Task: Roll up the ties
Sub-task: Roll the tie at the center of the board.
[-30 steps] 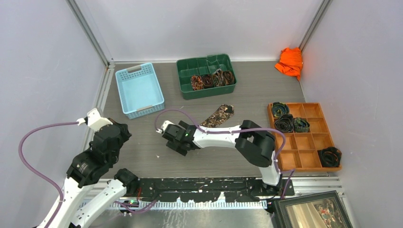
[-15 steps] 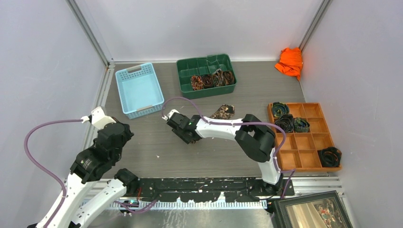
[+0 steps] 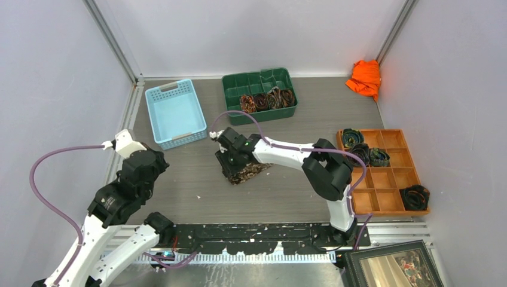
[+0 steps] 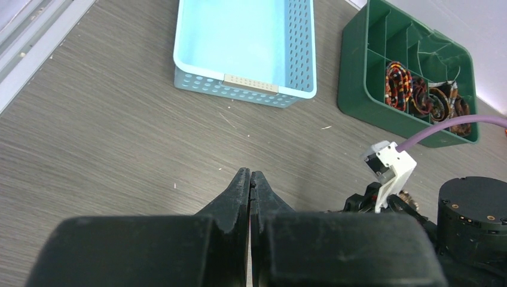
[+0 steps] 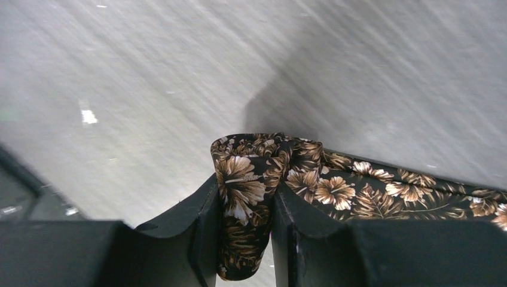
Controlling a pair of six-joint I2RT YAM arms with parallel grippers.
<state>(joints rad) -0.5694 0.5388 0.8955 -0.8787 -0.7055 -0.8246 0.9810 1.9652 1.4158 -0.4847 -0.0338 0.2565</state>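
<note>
A black tie with brown and tan flowers (image 3: 246, 173) lies bunched on the table at mid-centre. My right gripper (image 3: 234, 160) is over it, shut on a folded end of the tie (image 5: 359, 191), which stands pinched between the two fingers (image 5: 203, 209); the rest of the tie trails off to the right. Several rolled ties (image 3: 267, 99) sit in the green bin (image 3: 258, 117), also seen in the left wrist view as rolled ties (image 4: 418, 95). My left gripper (image 3: 154, 162) hovers at the left, shut with nothing in it (image 4: 250, 176).
A light blue basket (image 3: 175, 110) stands left of the green bin. A wooden divided tray (image 3: 388, 210) at the right holds dark rolls (image 3: 359, 152). An orange cloth (image 3: 365, 78) lies in the back right corner. A picture frame (image 3: 394, 266) sits at the near right.
The right gripper has closed on the tie; the tie, stretched out flat before, is now gathered under it. The left arm has barely shifted.
</note>
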